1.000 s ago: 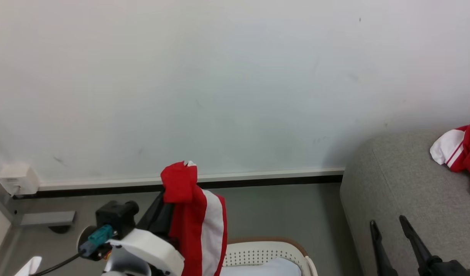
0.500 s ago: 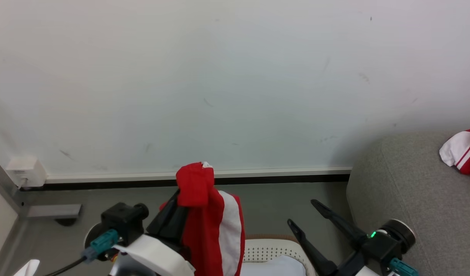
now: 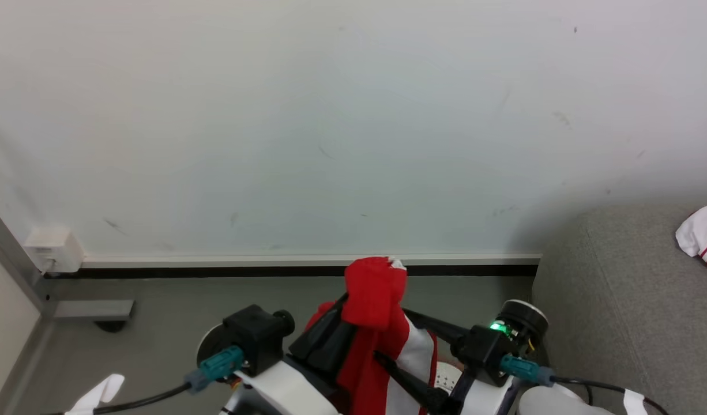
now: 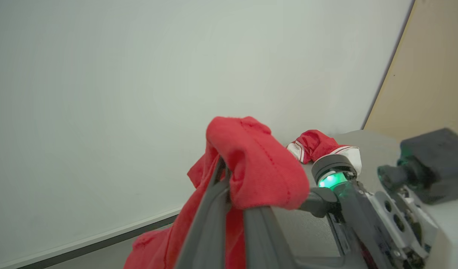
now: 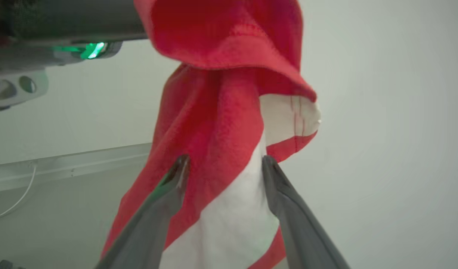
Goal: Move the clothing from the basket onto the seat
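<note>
Head view: one garment (image 3: 702,236) already on the sofa (image 3: 619,311). Left pincer (image 4: 231,192) pinches a second garment (image 3: 373,288) aloft; right pincer (image 5: 223,162) spread around it.

open floor (image 3: 215,294) runs along the wall (image 3: 330,115), left and centre, room to swing there. far left, a white box (image 3: 51,249) and grey frame (image 3: 19,271) close it off. right side: the sofa (image 3: 619,300) stands in the way low down, its top bare up to a second garment (image 3: 702,233). dead centre, the hanging garment (image 5: 214,112), clamped up top by the left gripper (image 3: 365,300), fills the gap between the right gripper's (image 5: 226,160) spread fingers.
</note>
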